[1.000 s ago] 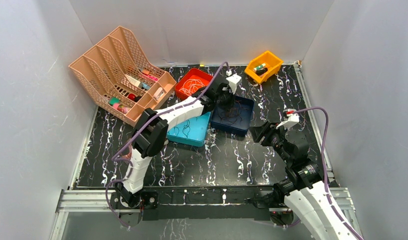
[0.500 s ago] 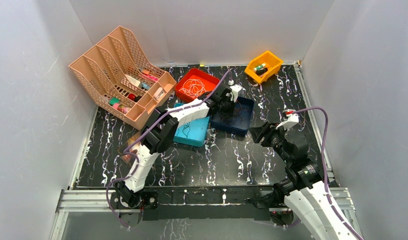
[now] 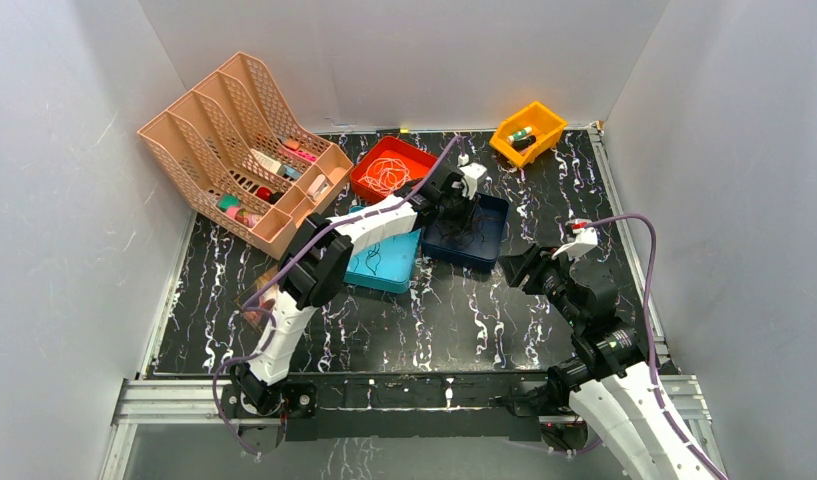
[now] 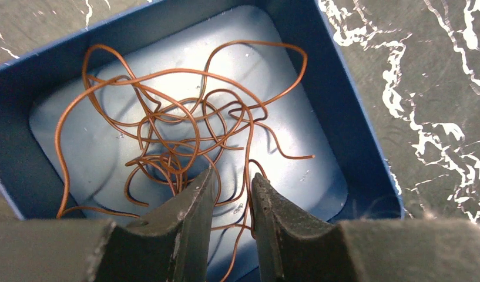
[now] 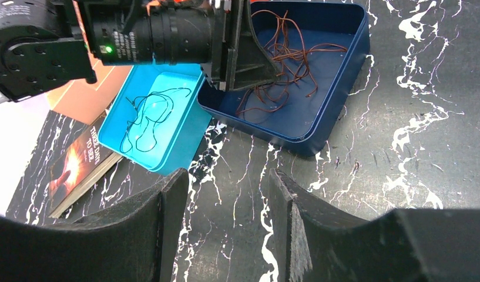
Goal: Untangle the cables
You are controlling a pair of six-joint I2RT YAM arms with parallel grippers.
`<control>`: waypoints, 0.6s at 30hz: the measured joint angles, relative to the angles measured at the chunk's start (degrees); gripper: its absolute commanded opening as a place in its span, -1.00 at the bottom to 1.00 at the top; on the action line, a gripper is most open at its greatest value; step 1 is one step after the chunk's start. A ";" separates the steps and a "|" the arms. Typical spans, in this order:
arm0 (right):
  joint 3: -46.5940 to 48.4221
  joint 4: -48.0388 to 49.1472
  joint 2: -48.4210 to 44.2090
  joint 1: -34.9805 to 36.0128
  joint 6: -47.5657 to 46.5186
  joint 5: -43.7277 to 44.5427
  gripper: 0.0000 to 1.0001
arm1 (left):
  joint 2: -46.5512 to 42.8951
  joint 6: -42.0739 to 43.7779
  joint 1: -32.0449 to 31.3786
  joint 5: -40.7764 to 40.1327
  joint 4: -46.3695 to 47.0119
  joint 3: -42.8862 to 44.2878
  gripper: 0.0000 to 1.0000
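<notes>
My left pincer (image 4: 232, 176) hangs inside the navy tray (image 4: 349, 141), toward the far edge of the bench (image 3: 464, 310). Its jaws are parted narrowly and clamp nothing. The reddish-brown cable (image 4: 184, 129) lies loose on the tray floor under the tips, one strand running through the gap. My right pincer (image 5: 225, 182) stands released over bare bench, apart from that tray. The black cable (image 5: 149, 117) lies in the teal tray (image 5: 184, 111) alongside.

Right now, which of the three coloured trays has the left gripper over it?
The dark blue tray, holding the reddish-brown cable: the left gripper hangs above it. The red tray and teal tray have no gripper over them.
</notes>
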 measured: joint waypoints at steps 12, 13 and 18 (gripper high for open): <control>0.00 -0.07 0.02 0.00 0.17 -0.39 0.22 | -7.19 0.20 0.00 -0.07 0.00 -0.79 -0.08; 0.00 -0.07 0.02 0.00 0.17 -0.39 0.22 | -7.98 0.17 0.00 -0.07 0.02 -1.09 -0.06; 0.26 -0.44 0.00 0.00 -0.11 0.22 0.24 | -13.27 0.11 0.00 -0.63 0.39 -4.46 0.02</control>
